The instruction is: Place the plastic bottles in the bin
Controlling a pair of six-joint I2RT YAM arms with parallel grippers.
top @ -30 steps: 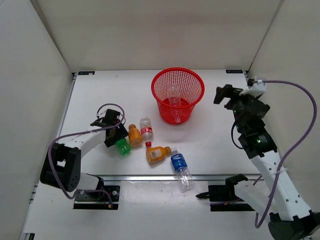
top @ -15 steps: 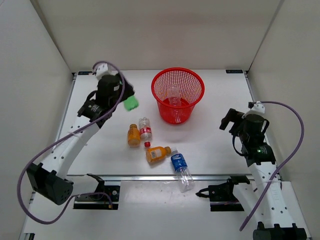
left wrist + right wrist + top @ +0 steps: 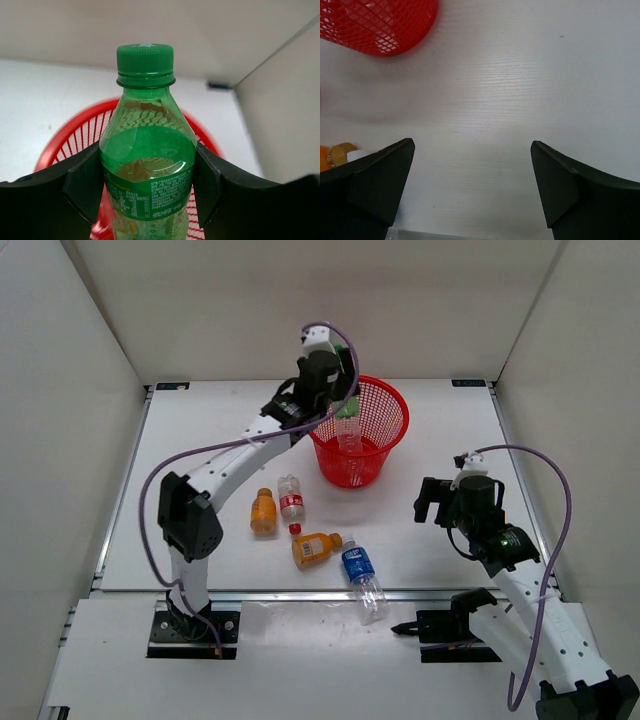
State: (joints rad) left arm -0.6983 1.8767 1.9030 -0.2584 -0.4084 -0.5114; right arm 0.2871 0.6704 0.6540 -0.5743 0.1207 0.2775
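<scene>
Bin (image 3: 372,465): sitting toward the far edge of the table (image 3: 200,440).
Raised bottle (image 3: 146,165): hanging over the bin's left rim.
One bottle (image 3: 347,430): resting inside the bin.
Four bottles (image 3: 316,548): lying on the table before the bin.

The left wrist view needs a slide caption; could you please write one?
Left end effector grips the green bottle at its label, with the red mesh bin behind it.

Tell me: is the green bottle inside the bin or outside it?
Outside. The left claw is shut on the green bottle, holding it above the bin's rim.
</scene>
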